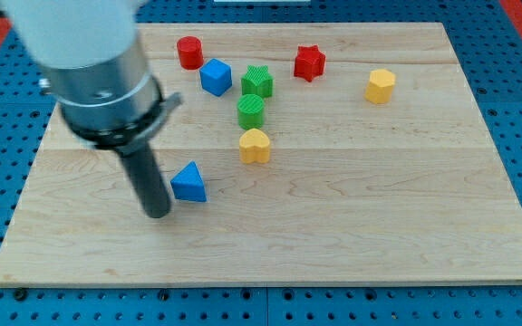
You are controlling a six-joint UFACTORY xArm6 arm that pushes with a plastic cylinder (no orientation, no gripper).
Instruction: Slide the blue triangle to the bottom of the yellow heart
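Near the view's top we see a red cylinder (189, 52), a blue cube (216, 77), two green blocks (256, 81) (251, 110) — then a red star (309, 62) and a yellow block (381, 86) on the wooden board (379, 199).

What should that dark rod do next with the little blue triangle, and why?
Probably push toward the view's right, slightly down: my tip sits just left of the blue triangle block, and the yellow heart block lies up and right, so the triangle must travel rightward to end below it.
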